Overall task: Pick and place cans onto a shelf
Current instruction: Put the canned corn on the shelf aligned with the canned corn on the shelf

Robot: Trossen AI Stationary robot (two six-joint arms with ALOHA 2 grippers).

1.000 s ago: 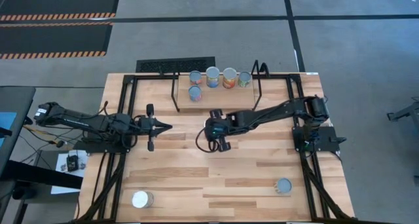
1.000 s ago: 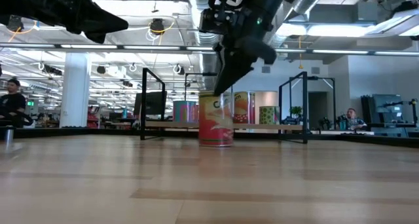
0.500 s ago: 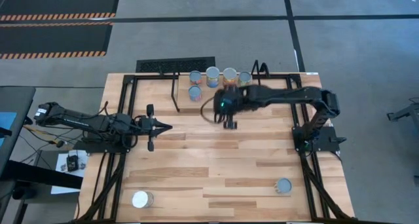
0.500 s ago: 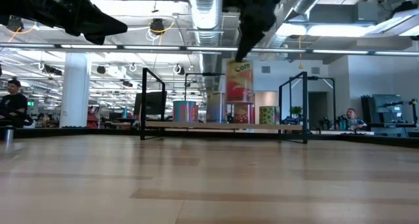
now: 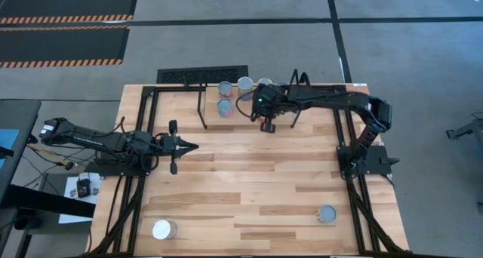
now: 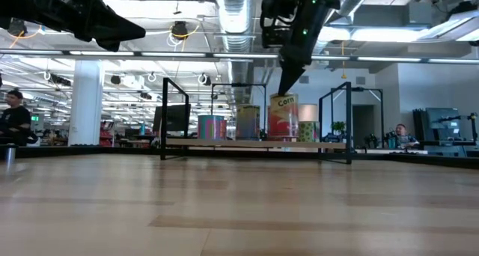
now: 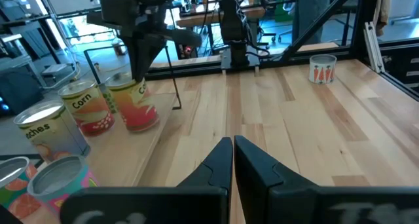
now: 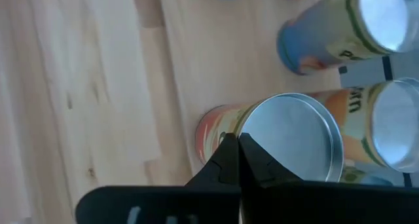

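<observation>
The right claw (image 6: 285, 87) hung over the shelf (image 5: 235, 121) at the far edge of the table (image 5: 249, 182), pointing down. Its fingers (image 8: 229, 152) were pressed together and pinched the rim of a corn can (image 6: 283, 117). That can stood upright on the shelf, with its base level with the others, on the near side of the board and right of the middle.

Just beside it stood more cans: a second corn can (image 7: 88, 107) behind it, a silver-topped one (image 5: 245, 84) in the far row, and two blue-topped ones (image 5: 225, 107) toward the shelf's left end. A black rod upright (image 6: 166, 117) rose at each end of the shelf.

The left claw (image 5: 189, 145) waited over the left half of the table, well apart from the shelf, with its fingers pressed together and nothing between them.

Two cans stood on the bare table near the front edge: a white-topped one (image 5: 163, 229) on the left and a blue-grey-topped one (image 5: 327, 213) on the right.
</observation>
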